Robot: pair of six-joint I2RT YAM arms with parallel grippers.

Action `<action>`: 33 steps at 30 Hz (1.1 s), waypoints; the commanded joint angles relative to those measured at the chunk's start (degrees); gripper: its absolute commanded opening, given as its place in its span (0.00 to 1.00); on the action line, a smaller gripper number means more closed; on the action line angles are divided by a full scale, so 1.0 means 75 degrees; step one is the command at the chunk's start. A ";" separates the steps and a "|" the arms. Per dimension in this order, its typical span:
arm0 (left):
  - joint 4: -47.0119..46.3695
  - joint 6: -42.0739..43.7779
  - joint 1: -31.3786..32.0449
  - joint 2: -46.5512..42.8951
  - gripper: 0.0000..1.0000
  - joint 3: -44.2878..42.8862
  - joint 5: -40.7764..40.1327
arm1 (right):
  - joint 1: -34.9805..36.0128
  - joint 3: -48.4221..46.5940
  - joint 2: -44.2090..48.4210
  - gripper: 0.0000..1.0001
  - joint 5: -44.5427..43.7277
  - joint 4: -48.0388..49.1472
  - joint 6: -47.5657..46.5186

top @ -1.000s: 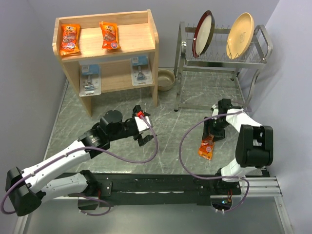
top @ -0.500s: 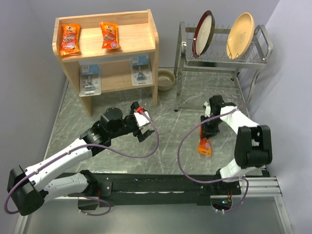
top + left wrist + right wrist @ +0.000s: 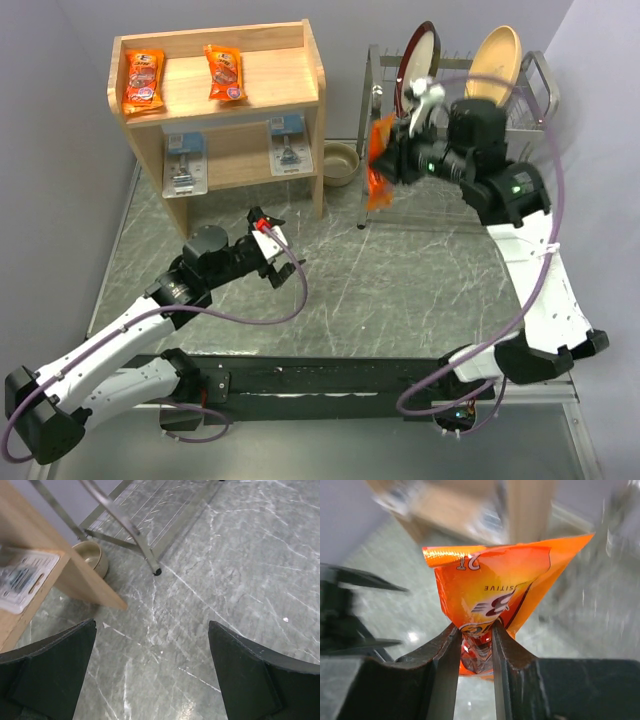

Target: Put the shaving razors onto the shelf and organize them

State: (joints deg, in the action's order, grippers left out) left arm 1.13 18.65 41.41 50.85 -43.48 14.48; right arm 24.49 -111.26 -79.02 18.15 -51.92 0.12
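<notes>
The light wood shelf (image 3: 300,75) stands at the back left. Two orange razor packs (image 3: 143,80) (image 3: 223,72) lie on its top tier. Two clear blister packs (image 3: 185,165) (image 3: 288,145) stand on the lower tier; one shows in the left wrist view (image 3: 22,575). My right gripper (image 3: 392,160) is shut on a third orange pack (image 3: 379,160) and holds it high in the air, right of the shelf and in front of the dish rack; the pack fills the right wrist view (image 3: 490,595). My left gripper (image 3: 275,250) is open and empty, well above the table in front of the shelf.
A metal wire dish rack (image 3: 455,125) with a dark red plate (image 3: 415,65) and a tan plate (image 3: 492,58) stands at the back right. A tan bowl (image 3: 341,162) sits between the shelf and the rack, also in the left wrist view (image 3: 90,557).
My right gripper has lifted the orange pack off the table at the right and swung it up and back toward the shelf. My left gripper has drawn slightly back and left.
</notes>
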 commanded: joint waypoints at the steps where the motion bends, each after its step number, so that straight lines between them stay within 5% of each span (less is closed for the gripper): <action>1: -0.0279 -0.0226 -0.0411 -0.0030 0.99 -0.0096 0.0366 | 0.0507 -0.2317 -0.1191 0.11 -0.0439 0.0114 0.0043; 14: -0.0244 -0.0331 -0.1302 0.0192 0.99 -0.0179 0.0635 | 0.1410 -0.6245 -0.4332 0.11 -0.1306 0.2032 -0.0075; 22: -0.0349 -0.0436 -0.1291 0.0321 1.00 -0.0085 0.0741 | 0.1738 -0.6247 -0.4826 0.11 -0.2022 0.3652 -0.0262; 33: -0.0619 -0.0636 -0.1291 0.0392 0.99 0.0021 0.0776 | 0.1973 -0.6259 -0.5928 0.13 -0.2982 0.4169 -0.0719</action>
State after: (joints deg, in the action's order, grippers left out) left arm -0.23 15.25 31.92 53.58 -43.44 19.22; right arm 39.07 -157.93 -120.44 0.21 -24.71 -2.96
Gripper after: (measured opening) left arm 0.995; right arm 0.336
